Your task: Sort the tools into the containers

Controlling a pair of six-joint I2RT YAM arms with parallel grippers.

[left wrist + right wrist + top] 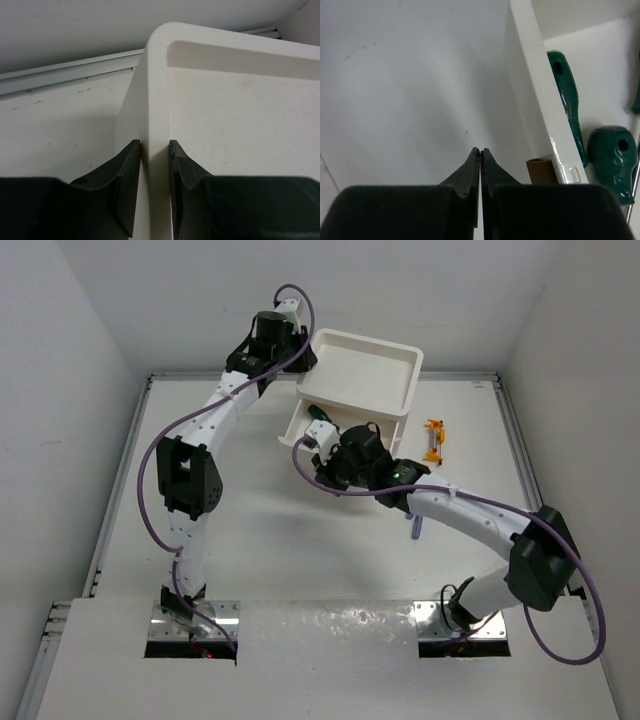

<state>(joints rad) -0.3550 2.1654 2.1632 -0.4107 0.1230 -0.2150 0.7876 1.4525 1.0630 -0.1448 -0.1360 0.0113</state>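
Table (300,560): flat white matte top with faint scuffs, closed in by pale walls on three sides and a metal rail along the far edge.
Drawer unit (360,375): boxy white plastic, standing toward the rear of the table; its top is a shallow tray with a raised rim and rounded corners, the surface finely grained.
Open drawer (530,85): white, thin straight walls and a glossy front edge, pulled out of the unit toward the arms.
Left gripper (155,150): dark, wedge-shaped fingers clamped on the rim of the unit's tray top near its rear left corner, one finger outside the wall and one inside.
Right gripper (481,152): black tapered fingers pressed together with nothing between them, just outside the open drawer's front corner, over bare table.
Green screwdrivers (568,100): lying in the open drawer; one slim, contoured handle lies along the drawer wall, and a stubbier one (612,155) with a dimpled grip and a hole through its end lies beside it, thin metal shaft just showing.
Blue-purple tool (415,528): on the table, partly hidden under the right arm; shape unclear.
Orange-yellow piece (434,433): small, on the table just right of the unit.
Drawer handle (541,171): small red-brown square block on the drawer front, beside the right gripper.
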